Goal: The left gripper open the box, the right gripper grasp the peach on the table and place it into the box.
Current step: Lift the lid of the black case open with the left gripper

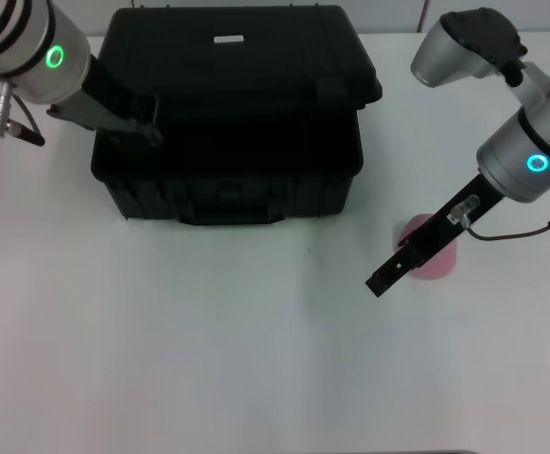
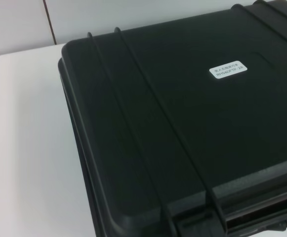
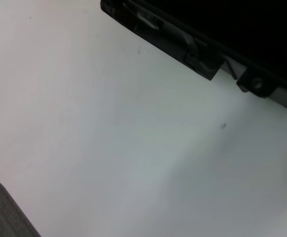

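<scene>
A plain white table (image 1: 208, 359) fills the head view, with a strip of pale wall along the top edge. In the upper left of the frame, the left gripper (image 1: 140, 121) reaches in from a thick arm with a green glowing ring and rests against the left end of the box (image 1: 237, 113), at the seam where the lid meets the base; whether its jaws are spread or pressed together cannot be told, since black fingers merge with the black case. The box, a large black hard case with a small white label (image 1: 228, 40) on the lid, occupies the upper centre, and its lid appears tilted slightly up from the base, so opening seems under way but not finished. The left wrist view shows the ribbed lid and label at close range. In the right half of the frame, the right gripper (image 1: 384, 276) extends down and to the left from the arm with a blue-cyan ring; its long axis runs diagonally from upper right to lower left, and its jaw state cannot be told. The peach (image 1: 435, 260) sits on the table at centre right, partly covered by this claw. The tip lies beyond the fruit to the lower left, so the peach is behind the jaws along that axis, and the right arm is much the nearer.
</scene>
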Tool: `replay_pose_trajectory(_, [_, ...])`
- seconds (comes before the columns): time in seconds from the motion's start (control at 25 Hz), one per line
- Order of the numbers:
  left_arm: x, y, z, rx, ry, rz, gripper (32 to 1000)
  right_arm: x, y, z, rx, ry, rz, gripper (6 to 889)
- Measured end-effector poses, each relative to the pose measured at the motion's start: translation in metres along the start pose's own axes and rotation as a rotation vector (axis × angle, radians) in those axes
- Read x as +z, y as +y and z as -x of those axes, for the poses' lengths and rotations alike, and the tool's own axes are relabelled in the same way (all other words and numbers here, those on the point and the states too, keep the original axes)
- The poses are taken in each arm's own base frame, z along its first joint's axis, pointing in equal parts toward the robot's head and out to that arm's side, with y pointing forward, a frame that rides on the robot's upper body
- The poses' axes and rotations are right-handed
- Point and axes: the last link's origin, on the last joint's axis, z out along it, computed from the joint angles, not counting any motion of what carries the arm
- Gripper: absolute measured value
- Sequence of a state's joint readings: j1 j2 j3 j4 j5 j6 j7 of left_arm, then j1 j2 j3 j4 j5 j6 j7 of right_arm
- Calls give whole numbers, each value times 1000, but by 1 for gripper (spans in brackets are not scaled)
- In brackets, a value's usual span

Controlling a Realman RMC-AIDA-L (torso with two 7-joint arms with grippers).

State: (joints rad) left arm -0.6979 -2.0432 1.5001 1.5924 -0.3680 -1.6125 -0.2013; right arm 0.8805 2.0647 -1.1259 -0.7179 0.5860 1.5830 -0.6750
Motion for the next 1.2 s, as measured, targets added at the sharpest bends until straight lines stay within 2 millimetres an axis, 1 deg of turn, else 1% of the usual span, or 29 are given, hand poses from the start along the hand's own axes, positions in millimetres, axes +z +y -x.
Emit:
replay_pose_trajectory(0.44, [-5,-4,-3,-4,-3,-20,380,0,0,0,0,0,0,799])
replay_pose_trajectory(1.04, [-10,0,-7,11,-5,-22,380,0,0,0,0,0,0,799])
replay_pose_trajectory(1.2, [-12,-3,-9,5,-3,-20,380,0,0,0,0,0,0,799])
